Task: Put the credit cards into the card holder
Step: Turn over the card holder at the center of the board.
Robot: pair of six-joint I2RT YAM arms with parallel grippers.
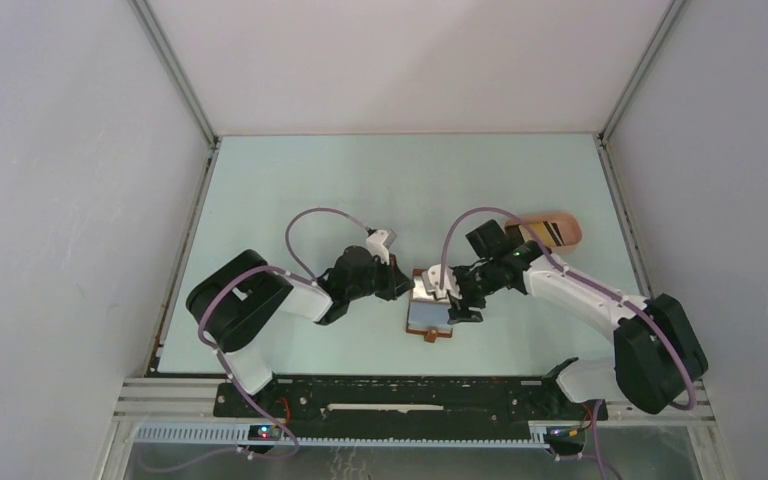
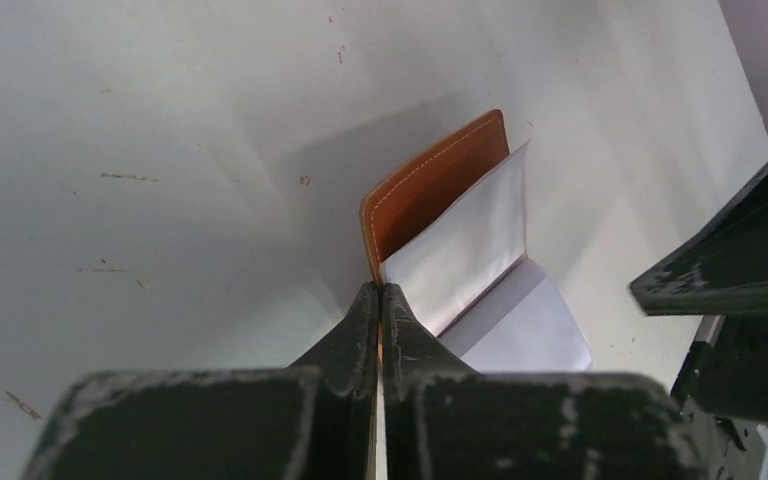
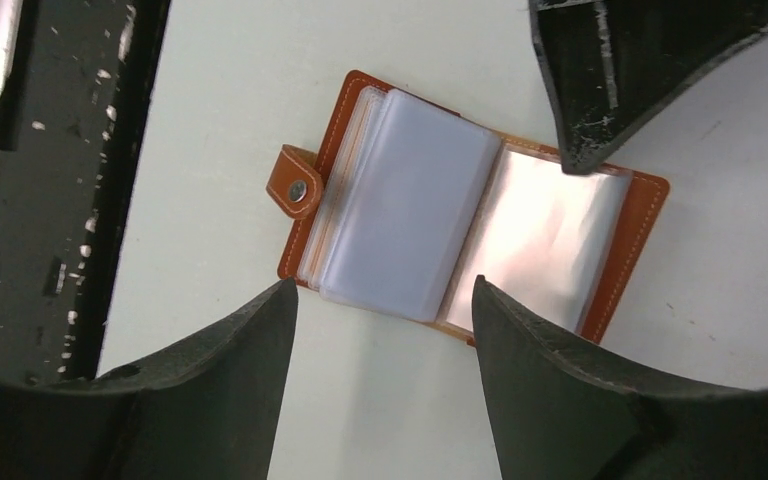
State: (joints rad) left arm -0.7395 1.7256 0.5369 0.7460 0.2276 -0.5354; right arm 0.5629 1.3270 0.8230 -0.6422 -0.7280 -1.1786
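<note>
Card holder (image 3: 400,215) — one (open), left hand (image 2: 380,292) pinching edge.

White-shelled arms (image 1: 580,290) with black joints and looping purple cables (image 1: 320,209).

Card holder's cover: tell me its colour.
The card holder is orange-brown leather with pale stitching, best seen in the right wrist view.
</note>
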